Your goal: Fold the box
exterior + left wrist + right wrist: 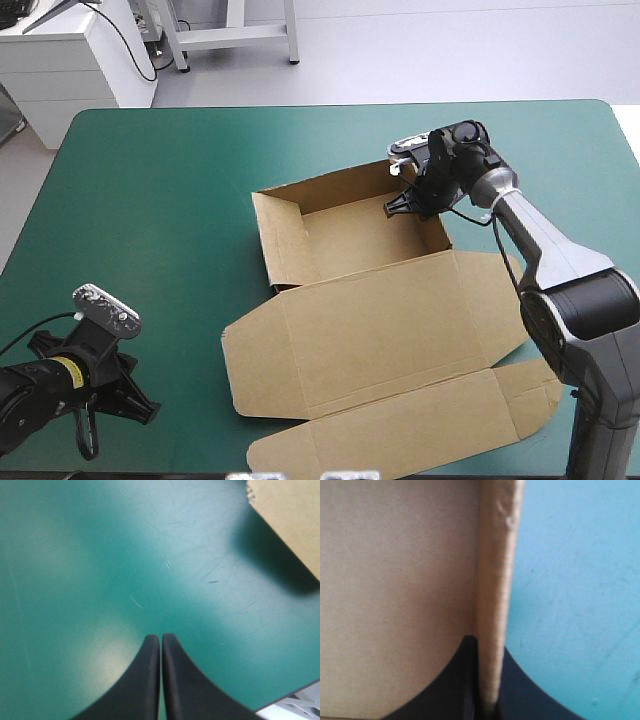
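Inside the right gripper [487,647], the box [395,580], judged light yet stiff, is clamped by its wall's edge; the left gripper [160,637] is clenched empty.

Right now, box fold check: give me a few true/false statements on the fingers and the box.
1. The right gripper is shut on a raised wall of the box. True.
2. The left gripper grips the lid. False: its fingers are shut on nothing, over the bare teal-green cover, apart from the box.
3. The lid lies flat on the near side of the tray. True.
4. The whole box is still a flat sheet. False: its walls stand raised around the tray at the far side.
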